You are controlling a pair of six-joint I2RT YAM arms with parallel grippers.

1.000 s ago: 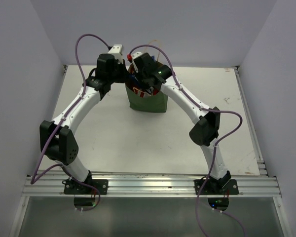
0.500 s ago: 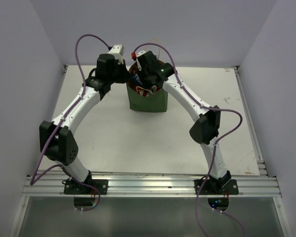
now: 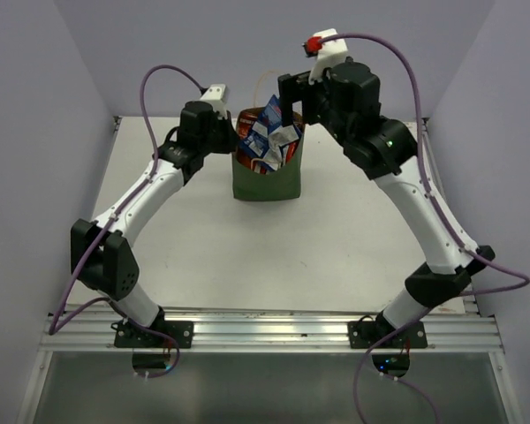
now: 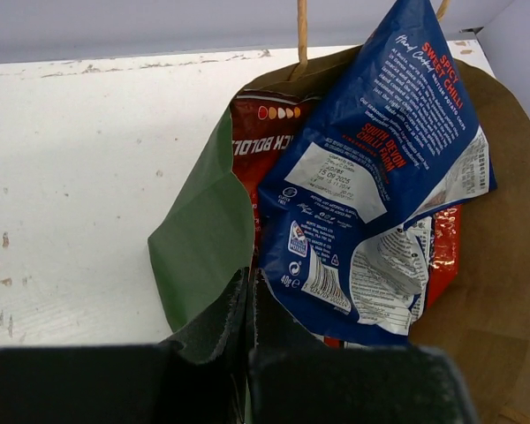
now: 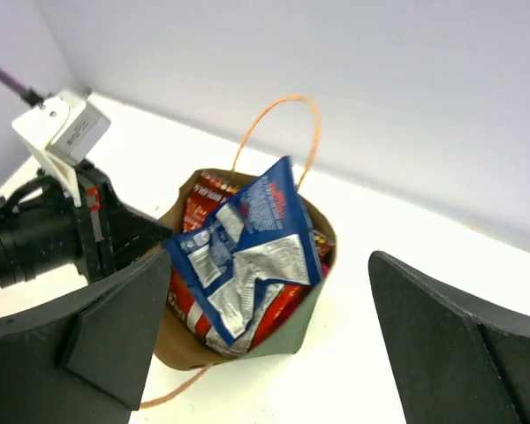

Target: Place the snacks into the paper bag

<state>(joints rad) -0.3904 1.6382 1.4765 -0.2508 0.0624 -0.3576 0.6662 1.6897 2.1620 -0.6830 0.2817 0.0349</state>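
Left gripper (image 4: 247,296): pinched on bag (image 4: 194,252) rim.
Right gripper (image 3: 293,102): fingers apart, above bag.
Bag: upright, blue packet (image 4: 371,168) over red packets (image 4: 258,137).

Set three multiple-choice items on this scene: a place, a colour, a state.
1. Where is the blue packet? A on the table; B in the paper bag, poking out; C in a gripper.
2. The bag's outside is: A white; B yellow; C dark green.
3. The right gripper is: A open and empty; B shut on a packet; C shut on a handle.
Answers: B, its lower part sits inside the rim; C, the outer wall is green; A, its fingers stand apart with nothing between.
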